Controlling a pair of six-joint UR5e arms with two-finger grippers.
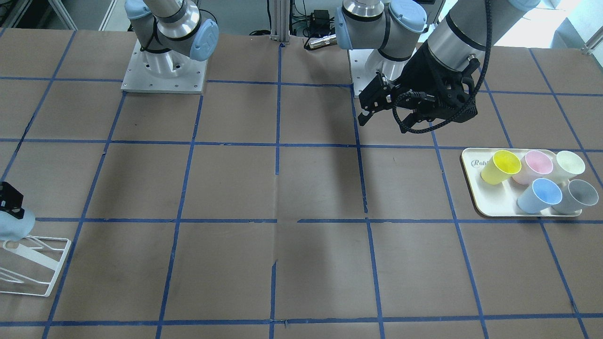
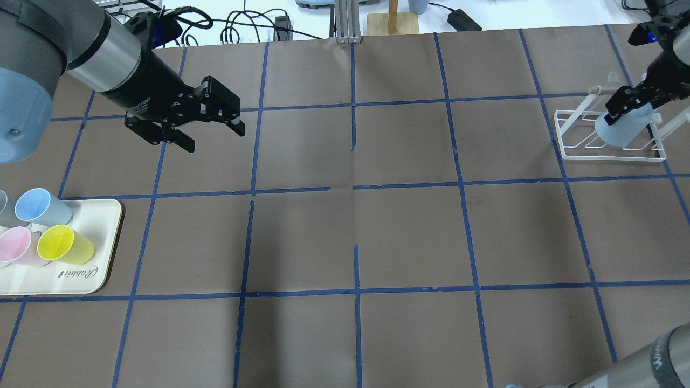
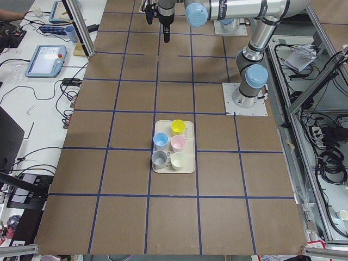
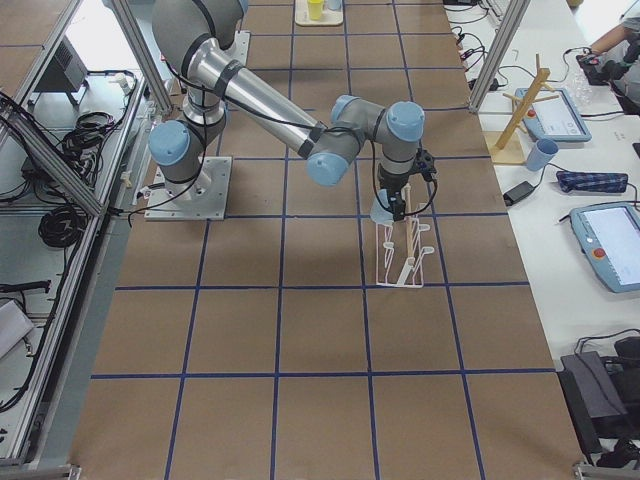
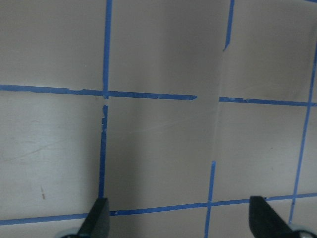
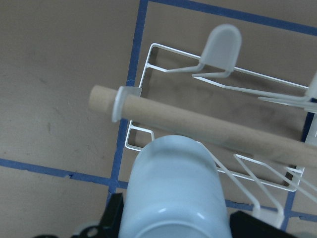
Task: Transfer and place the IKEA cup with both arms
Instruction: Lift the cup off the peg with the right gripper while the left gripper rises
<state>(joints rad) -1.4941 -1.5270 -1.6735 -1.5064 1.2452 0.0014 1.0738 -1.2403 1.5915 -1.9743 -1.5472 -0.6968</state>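
1. Near the desk's (image 1: pixel 235 188) far right corner, the right gripper (image 2: pixel 626 103) was clamped on the IKEA cup (image 6: pixel 174 191), with a black finger (image 6: pixel 115 220) on each side of its pale blue wall.
2. That cup hung tilted above a white wire rack (image 2: pixel 612 158), its far end just beside the rack's wooden dowel (image 6: pixel 213 128). Whether cup and dowel touched could not be told.
3. The rack stood on the desk close to the right edge, on the side away from the robot's bases.
4. Well apart from it, toward the left edge, the left gripper (image 2: pixel 214 137) hovered above the desk with its jaws spread wide and nothing between them. Its wrist view showed both fingertips (image 5: pixel 96 220) over brown paper and blue tape lines.
5. Closer to the left edge than that gripper, about midway along it, sat a cream tray (image 1: pixel 476 188).
6. Five cups stood on the tray. The yellow cup (image 1: pixel 501 167), pink cup (image 1: pixel 534 166) and cream cup (image 1: pixel 567 165) made the row nearer the robot. The yellow one was toward the desk's middle and the cream one nearest the edge.
7. A blue cup (image 1: pixel 541 195) and a grey cup (image 1: pixel 577 197) made the row farther from the robot, just beside each other.
8. Brown paper covered the whole desk, marked into squares by blue tape.
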